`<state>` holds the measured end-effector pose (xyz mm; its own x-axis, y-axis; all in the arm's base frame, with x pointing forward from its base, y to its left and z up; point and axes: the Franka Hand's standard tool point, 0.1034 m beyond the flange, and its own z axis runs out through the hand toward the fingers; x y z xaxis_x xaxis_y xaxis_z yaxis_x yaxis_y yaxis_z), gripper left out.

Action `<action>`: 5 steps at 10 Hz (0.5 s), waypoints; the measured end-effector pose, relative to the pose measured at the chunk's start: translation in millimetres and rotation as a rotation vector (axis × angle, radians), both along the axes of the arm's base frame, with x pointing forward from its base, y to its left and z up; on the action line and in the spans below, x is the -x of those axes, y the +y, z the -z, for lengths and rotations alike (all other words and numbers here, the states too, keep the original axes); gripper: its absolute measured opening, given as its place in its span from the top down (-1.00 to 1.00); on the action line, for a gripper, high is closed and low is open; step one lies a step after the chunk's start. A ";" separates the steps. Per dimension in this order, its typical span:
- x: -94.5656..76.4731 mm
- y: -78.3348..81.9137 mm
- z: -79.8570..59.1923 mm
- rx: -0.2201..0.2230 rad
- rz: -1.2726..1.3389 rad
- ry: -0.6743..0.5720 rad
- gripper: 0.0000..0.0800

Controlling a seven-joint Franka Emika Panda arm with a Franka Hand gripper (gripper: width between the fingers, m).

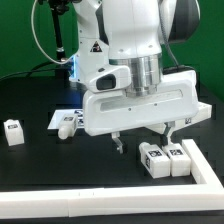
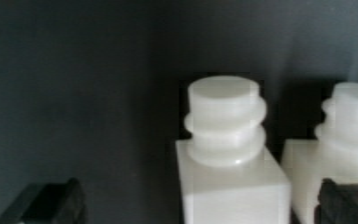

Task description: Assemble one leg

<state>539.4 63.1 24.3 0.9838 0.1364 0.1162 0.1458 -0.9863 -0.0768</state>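
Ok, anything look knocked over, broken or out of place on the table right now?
Nothing stands out. A pair of legs sits side by side under the open gripper, and their ribbed ends look whole in the wrist view. A third leg and a fourth leg lie apart toward the exterior view's left. No damage or spill shows.

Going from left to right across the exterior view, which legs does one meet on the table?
Lone leg → second leg → third leg → fourth leg.

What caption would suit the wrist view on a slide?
Open hand over one white leg, its ridged end showing, with a second leg close beside it.
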 end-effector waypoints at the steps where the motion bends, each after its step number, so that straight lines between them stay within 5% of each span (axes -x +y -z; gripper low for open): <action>1: 0.9 1.4 0.2 0.000 -0.002 0.001 -0.62; 5: 3.5 -6.1 -1.0 0.004 -0.013 0.002 -0.62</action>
<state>535.9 57.0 25.4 0.9822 0.1497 0.1137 0.1585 -0.9847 -0.0730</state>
